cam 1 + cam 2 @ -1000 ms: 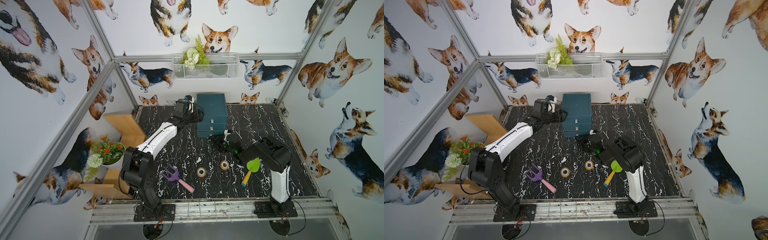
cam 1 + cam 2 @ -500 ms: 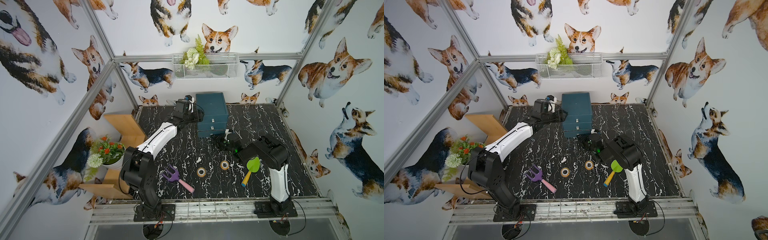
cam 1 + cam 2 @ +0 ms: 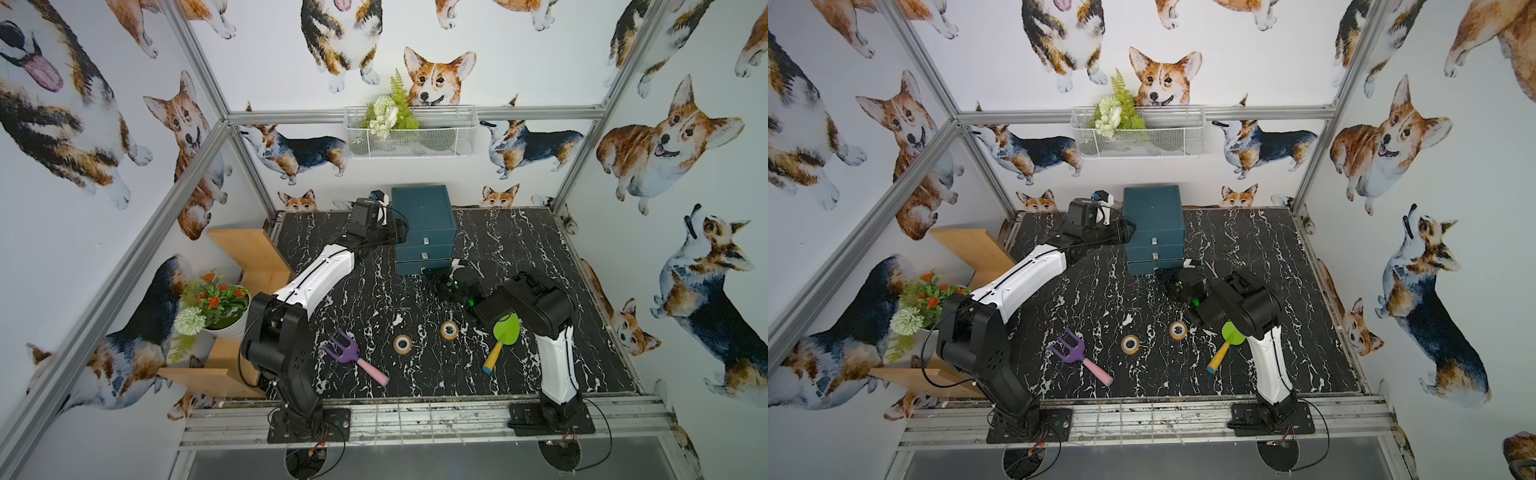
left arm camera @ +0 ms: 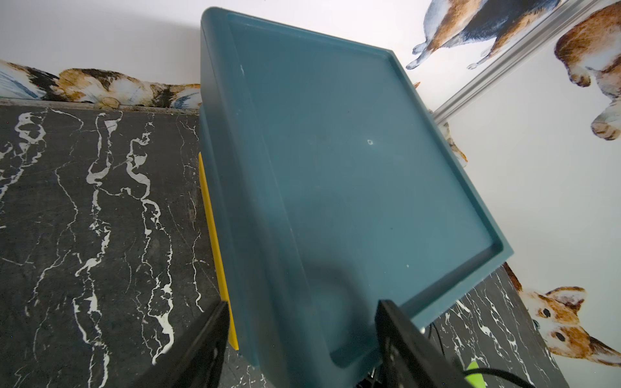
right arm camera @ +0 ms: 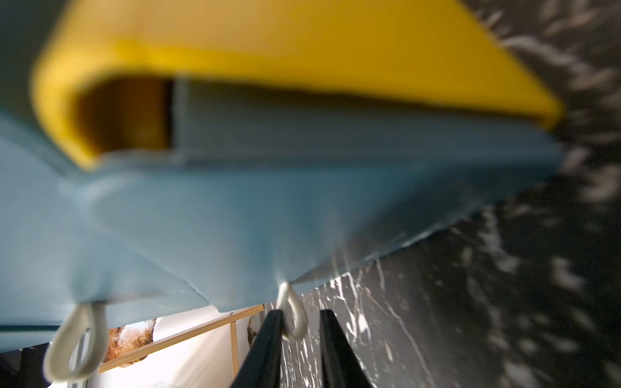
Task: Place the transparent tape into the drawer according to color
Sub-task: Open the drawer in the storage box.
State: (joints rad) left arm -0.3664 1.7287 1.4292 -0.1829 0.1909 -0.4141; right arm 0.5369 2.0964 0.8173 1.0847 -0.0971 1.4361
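Observation:
Two orange-tinted transparent tape rolls [image 3: 402,344] [image 3: 449,329] lie flat on the black marble table, apart from both arms. The teal drawer cabinet [image 3: 422,208] stands at the back. My right gripper [image 5: 301,312] is low at the bottom drawer [image 3: 422,267]. The drawer's white loop pull [image 5: 285,289] sits between its narrow fingers against one of them, with a gap to the other. My left gripper [image 4: 300,304] stands open and wide astride the cabinet's upper left edge, one finger outside the wall and one over the top.
A green toy trowel [image 3: 506,330] lies partly under my right arm. A purple toy rake [image 3: 347,353] lies near the left arm's base. A second white loop [image 5: 75,342] hangs from the drawer above. A flower pot [image 3: 220,303] and wooden shelves stand left of the table.
My right gripper's fingers have drawn closer together around the bottom drawer's loop, and the right arm has edged towards the cabinet. The left arm has not moved.

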